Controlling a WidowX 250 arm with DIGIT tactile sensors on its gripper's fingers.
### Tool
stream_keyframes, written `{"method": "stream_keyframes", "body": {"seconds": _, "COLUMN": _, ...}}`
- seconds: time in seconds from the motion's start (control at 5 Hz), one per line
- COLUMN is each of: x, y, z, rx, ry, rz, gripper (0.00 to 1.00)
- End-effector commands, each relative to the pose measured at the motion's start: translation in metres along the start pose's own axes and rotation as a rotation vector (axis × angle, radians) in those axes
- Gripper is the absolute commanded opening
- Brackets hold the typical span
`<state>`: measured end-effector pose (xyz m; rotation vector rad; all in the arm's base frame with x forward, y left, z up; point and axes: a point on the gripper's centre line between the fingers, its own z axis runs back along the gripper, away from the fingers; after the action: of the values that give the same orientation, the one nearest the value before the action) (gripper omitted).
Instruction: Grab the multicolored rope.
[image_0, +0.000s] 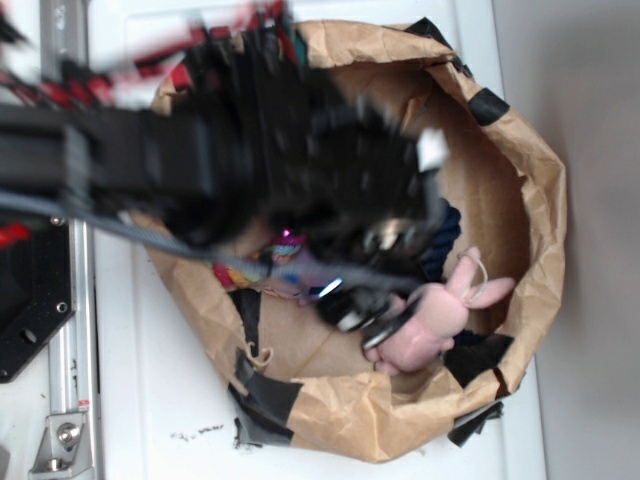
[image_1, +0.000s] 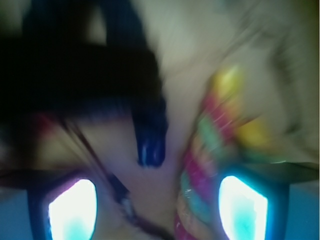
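Motion blur smears the gripper (image_0: 375, 300) inside the paper bag (image_0: 530, 180). Its two fingers (image_1: 72, 210) stand wide apart; one multicolored rope (image_1: 205, 165) lies between them, touching the right-hand finger. One navy rope (image_1: 150, 130) lies ahead; one pink plush bunny (image_0: 440, 310) is almost wholly in view.

There are no words, numbers or signs to read here. Both pictures are blurry. Some tiny dark marks (image_0: 196, 433) sit on the white table (image_0: 150, 400), but they are too small to read.
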<state>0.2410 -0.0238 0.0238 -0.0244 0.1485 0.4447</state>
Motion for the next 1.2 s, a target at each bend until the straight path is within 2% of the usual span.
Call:
{"method": "stream_keyframes", "body": {"seconds": 0.0, "x": -0.021, "y": 0.001, "z": -0.039, "rx": -0.045, "ry": 0.039, "rz": -0.185, "gripper": 0.0}}
{"method": "stream_keyframes", "body": {"seconds": 0.2, "x": -0.017, "y": 0.006, "z": -0.04, "rx": -0.047, "ry": 0.031, "rz": -0.213, "gripper": 0.0}}
{"method": "stream_keyframes", "body": {"seconds": 0.4, "x": -0.014, "y": 0.009, "z": -0.023, "rx": -0.055, "ry": -0.012, "rz": -0.26, "gripper": 0.0}}
{"method": "stream_keyframes", "body": {"seconds": 0.8, "x": -0.002, "y": 0.021, "z": 0.026, "rx": -0.087, "ry": -0.123, "rz": -0.313, "gripper": 0.0}}
{"method": "stream_keyframes", "body": {"seconds": 1.0, "x": 0.003, "y": 0.032, "z": 0.069, "rx": -0.096, "ry": -0.211, "rz": -0.297, "gripper": 0.0}}
